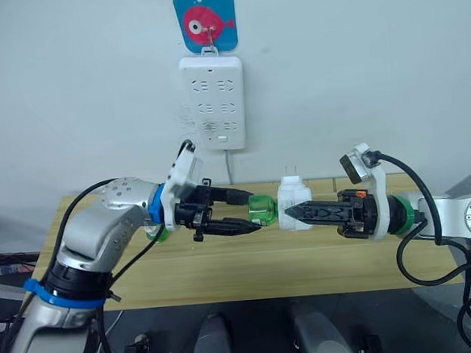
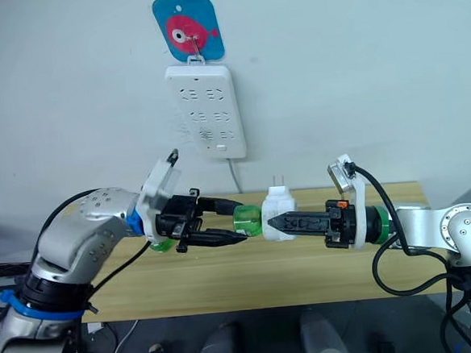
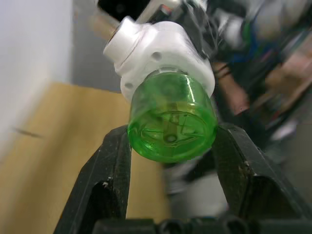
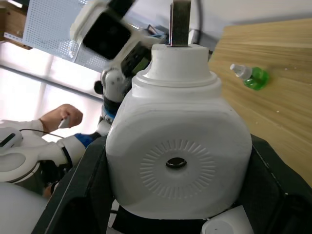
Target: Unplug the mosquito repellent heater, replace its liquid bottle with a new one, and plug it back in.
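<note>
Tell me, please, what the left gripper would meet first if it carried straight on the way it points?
The green bottle between the left gripper fingers, then the white heater it joins, held by the right gripper facing it.

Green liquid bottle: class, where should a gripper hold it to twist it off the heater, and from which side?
Grip the green liquid bottle across its round side wall, coming end-on from the robot's left; its base points away from the mosquito repellent heater.
</note>
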### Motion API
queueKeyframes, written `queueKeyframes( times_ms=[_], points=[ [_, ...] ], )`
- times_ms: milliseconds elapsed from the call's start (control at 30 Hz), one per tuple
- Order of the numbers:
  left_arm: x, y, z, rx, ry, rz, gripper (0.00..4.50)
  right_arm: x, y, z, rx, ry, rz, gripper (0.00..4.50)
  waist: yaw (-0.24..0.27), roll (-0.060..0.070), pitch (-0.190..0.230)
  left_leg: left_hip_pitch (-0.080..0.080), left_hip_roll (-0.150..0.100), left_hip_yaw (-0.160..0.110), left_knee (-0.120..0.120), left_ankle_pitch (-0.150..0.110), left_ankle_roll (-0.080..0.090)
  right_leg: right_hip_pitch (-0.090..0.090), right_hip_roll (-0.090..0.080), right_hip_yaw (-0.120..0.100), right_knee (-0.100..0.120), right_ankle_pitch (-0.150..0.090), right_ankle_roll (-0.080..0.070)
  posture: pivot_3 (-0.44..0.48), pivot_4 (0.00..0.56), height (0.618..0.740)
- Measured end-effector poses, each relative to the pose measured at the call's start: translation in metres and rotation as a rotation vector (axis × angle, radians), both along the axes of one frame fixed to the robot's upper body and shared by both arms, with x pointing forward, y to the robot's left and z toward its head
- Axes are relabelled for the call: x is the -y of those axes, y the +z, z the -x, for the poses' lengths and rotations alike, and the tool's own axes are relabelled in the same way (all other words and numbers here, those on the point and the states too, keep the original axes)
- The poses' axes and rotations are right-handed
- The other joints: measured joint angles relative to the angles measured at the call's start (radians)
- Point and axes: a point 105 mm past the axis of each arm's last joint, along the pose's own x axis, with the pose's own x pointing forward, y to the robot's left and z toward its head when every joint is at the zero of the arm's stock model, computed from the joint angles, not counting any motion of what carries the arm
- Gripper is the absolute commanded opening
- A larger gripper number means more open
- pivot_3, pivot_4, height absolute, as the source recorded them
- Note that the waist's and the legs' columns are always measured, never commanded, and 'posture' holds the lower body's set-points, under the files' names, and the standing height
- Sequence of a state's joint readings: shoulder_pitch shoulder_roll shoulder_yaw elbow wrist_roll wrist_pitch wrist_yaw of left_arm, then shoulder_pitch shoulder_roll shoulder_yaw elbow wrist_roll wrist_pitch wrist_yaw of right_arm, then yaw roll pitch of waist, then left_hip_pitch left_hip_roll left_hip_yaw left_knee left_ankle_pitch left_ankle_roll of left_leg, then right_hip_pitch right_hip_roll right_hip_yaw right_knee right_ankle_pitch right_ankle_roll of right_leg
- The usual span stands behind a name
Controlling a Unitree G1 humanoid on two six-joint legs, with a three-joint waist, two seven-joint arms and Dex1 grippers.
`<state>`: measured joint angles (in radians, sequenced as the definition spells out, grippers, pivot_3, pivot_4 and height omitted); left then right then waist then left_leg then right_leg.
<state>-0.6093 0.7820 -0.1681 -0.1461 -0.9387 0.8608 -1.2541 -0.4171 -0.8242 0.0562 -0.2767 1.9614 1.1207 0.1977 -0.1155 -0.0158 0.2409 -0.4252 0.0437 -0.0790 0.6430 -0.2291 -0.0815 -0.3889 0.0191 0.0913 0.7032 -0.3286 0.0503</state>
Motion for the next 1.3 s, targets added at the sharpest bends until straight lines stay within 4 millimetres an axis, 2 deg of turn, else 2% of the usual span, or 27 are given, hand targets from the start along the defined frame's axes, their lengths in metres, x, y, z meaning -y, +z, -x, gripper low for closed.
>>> queueKeyframes(
  times_ms=[100, 267, 333, 500, 533, 700, 867, 1067, 1167, 1300],
  points=[
    [0.0, -0.002, 0.0, -0.057, 0.012, -0.002, 2.19, -0.001, -0.001, 0.001, -0.004, 0.002, 0.003, 3.0, 0.0, 0.0, 0.0, 0.0, 0.001, 0.0, 0.0, 0.0, 0.0, -0.001, 0.0, 0.0, 0.0, 0.0, -0.001, -0.158, 0.219, 0.725],
    [0.002, 0.001, 0.0, -0.06, 0.038, -0.002, 2.19, 0.001, 0.0, -0.001, -0.001, -0.009, 0.0, 3.0, 0.002, 0.0, 0.0, 0.0, 0.0, 0.0, 0.0, 0.0, 0.0, 0.0, 0.0, 0.001, 0.0, 0.0, -0.001, -0.155, 0.217, 0.725],
    [0.002, 0.0, 0.0, -0.021, 0.048, -0.014, 2.89, 0.002, 0.0, -0.001, -0.001, -0.01, 0.004, 3.0, 0.002, 0.0, 0.0, 0.0, 0.0, 0.001, 0.0, 0.0, 0.0, 0.0, 0.0, 0.001, 0.0, 0.0, -0.001, -0.154, 0.215, 0.725],
    [-0.002, -0.008, -0.008, 0.253, 0.109, -0.064, 4.33, 0.004, -0.006, -0.003, -0.008, -0.025, 0.038, 3.0, 0.003, 0.0, 0.0, 0.0, 0.0, 0.002, 0.0, 0.0, 0.0, -0.001, -0.001, 0.002, 0.0, 0.0, -0.001, -0.154, 0.215, 0.725],
    [-0.006, -0.013, -0.009, 0.343, 0.111, -0.095, 4.5, 0.004, -0.006, -0.002, -0.009, -0.024, 0.039, 3.0, 0.003, 0.0, 0.0, 0.0, 0.0, 0.002, 0.0, 0.0, 0.0, -0.001, -0.001, 0.003, 0.0, 0.001, -0.001, -0.154, 0.215, 0.725],
    [-0.01, -0.034, -0.012, 0.677, 0.071, -0.146, 4.5, 0.004, -0.006, -0.002, -0.009, -0.022, 0.04, 3.0, 0.011, 0.0, 0.0, 0.0, 0.0, 0.003, 0.0, 0.0, 0.0, 0.0, -0.001, 0.003, -0.001, 0.001, -0.001, -0.154, 0.214, 0.725],
    [0.009, -0.023, -0.013, 0.963, 0.101, 0.008, 4.5, 0.004, -0.006, -0.002, -0.009, -0.022, 0.04, 3.0, 0.026, 0.0, 0.0, -0.001, -0.001, 0.003, 0.002, 0.0, 0.0, 0.0, -0.002, 0.004, -0.002, 0.001, 0.0, -0.155, 0.216, 0.725],
    [0.012, -0.014, -0.006, 1.114, 0.079, 0.082, 4.5, 0.004, -0.006, -0.002, -0.009, -0.022, 0.04, 3.0, 0.027, 0.0, 0.0, -0.001, -0.001, 0.003, 0.001, 0.0, 0.0, 0.0, -0.002, 0.004, -0.002, 0.001, 0.0, -0.154, 0.217, 0.725],
    [0.012, -0.013, -0.003, 1.127, 0.066, 0.116, 3.88, 0.004, -0.006, -0.002, -0.009, -0.022, 0.04, 3.0, 0.027, 0.0, 0.0, -0.001, -0.001, 0.003, 0.001, 0.0, 0.0, 0.0, -0.002, 0.004, -0.002, 0.001, 0.0, -0.154, 0.217, 0.725],
    [0.011, -0.015, 0.0, 1.112, 0.045, 0.131, 2.71, 0.004, -0.005, -0.003, -0.006, -0.025, 0.036, 3.0, 0.026, 0.0, 0.0, -0.001, -0.001, 0.003, 0.001, 0.0, 0.0, 0.0, -0.002, 0.004, -0.002, 0.001, 0.0, -0.154, 0.217, 0.725]
  ],
)
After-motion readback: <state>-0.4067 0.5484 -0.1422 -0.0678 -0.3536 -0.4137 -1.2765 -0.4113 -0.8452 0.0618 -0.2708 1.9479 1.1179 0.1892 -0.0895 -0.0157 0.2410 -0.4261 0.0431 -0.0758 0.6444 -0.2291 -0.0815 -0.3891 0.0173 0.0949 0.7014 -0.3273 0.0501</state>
